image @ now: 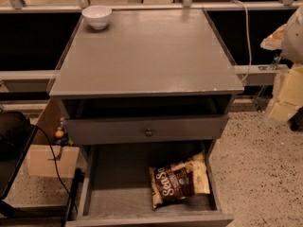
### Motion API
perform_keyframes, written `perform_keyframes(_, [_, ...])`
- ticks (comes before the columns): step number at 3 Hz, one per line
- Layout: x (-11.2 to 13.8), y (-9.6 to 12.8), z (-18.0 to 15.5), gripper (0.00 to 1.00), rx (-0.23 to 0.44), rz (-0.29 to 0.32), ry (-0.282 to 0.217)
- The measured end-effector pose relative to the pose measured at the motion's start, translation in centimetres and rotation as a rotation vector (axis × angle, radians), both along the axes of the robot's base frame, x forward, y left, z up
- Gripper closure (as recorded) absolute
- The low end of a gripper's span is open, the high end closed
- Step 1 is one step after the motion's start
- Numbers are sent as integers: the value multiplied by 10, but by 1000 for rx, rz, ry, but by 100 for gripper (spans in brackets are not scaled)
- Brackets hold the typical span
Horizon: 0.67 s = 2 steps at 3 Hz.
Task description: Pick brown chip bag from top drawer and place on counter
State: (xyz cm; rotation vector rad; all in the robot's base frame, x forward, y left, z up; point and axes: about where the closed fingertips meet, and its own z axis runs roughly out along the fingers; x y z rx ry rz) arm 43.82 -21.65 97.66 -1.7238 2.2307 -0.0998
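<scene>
The gripper [286, 94] hangs at the far right, beyond the counter's [147, 56] right edge; it is released. Below and to its left, the brown chip bag [179, 181] lies tilted in the open lower drawer [118, 193], close to the right wall and front lip. Open drawer floor runs leftward from the bag. A white bowl [97, 16] sits at the counter's far-left back corner.

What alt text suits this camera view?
A brown chip bag lies in the open drawer below the grey counter. A white bowl sits at its far left corner; the gripper is at the right edge.
</scene>
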Motion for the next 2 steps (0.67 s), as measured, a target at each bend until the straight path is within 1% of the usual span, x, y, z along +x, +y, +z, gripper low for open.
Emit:
perform_keyframes(1, [0,0,0,0,0,0,0])
perform_keyframes(2, [0,1,-1,0,9,29,-25])
